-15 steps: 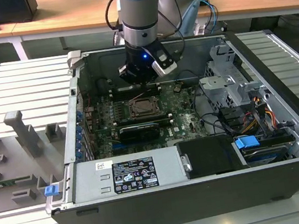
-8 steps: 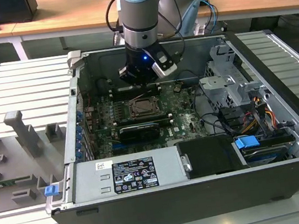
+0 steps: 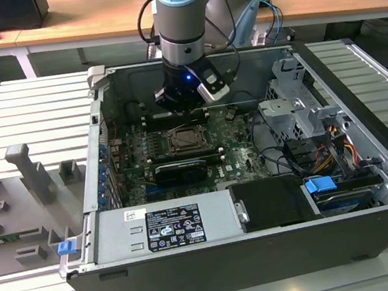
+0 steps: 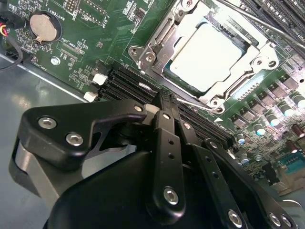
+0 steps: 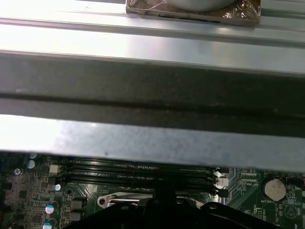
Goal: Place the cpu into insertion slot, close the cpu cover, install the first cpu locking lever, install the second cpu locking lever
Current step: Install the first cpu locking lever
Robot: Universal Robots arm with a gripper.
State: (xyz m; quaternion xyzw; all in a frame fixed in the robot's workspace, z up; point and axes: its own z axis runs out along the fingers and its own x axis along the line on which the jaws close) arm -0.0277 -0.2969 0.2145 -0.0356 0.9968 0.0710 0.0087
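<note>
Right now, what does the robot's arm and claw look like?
The round silver-grey arm with a light blue joint cap has black cables looping beside it and a small blue light glowing near its wrist. In the second wrist view, the black claw of flat metal bars is dotted with shiny silver screws.

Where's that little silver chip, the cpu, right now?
In the second wrist view the cpu sits in the insertion slot on the green motherboard, framed by the cpu cover, beside the long black memory slots.

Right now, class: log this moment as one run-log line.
gripper: above memory slots, beside socket | cpu: seated in insertion slot | cpu cover: down over cpu | fingers: closed, empty
</note>
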